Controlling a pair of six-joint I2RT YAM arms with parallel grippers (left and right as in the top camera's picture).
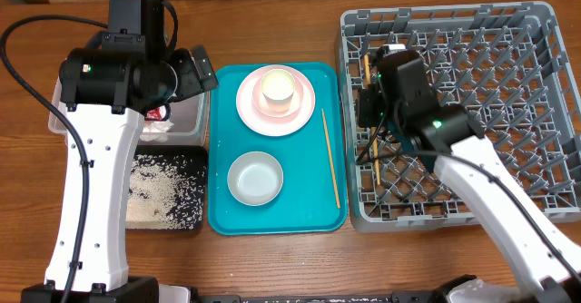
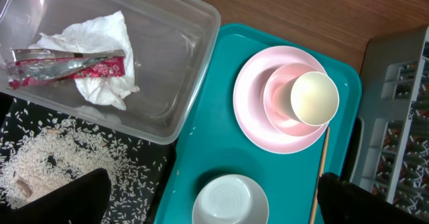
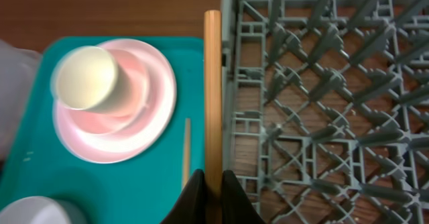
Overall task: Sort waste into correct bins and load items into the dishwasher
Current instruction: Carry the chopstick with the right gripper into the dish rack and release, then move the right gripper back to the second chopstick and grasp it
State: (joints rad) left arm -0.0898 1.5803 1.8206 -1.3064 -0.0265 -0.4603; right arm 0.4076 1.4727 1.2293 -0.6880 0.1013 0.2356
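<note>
My right gripper [image 3: 212, 184] is shut on a thin wooden chopstick [image 3: 212, 83], held along the left rim of the grey dishwasher rack [image 3: 322, 103]. A second chopstick [image 1: 330, 158] lies on the teal tray [image 1: 227, 221]. On that tray the pink plate [image 1: 275, 103] carries a smaller dish with the white cup [image 1: 279, 88] in it, and a white bowl [image 1: 255, 178] sits nearer the front. My left gripper [image 2: 213, 194] hangs open near the tray's left edge. The clear tub [image 2: 181, 70] holds the red wrapper [image 2: 67, 66] and the napkin [image 2: 100, 83]. Rice [image 2: 53, 157] covers the black tray [image 1: 168, 190].
The rack [image 1: 508, 103] fills the right side of the table, its pegs upright and nothing in the slots that show. The tub and the black tray stand against the teal tray's left side. Bare wood runs along the back.
</note>
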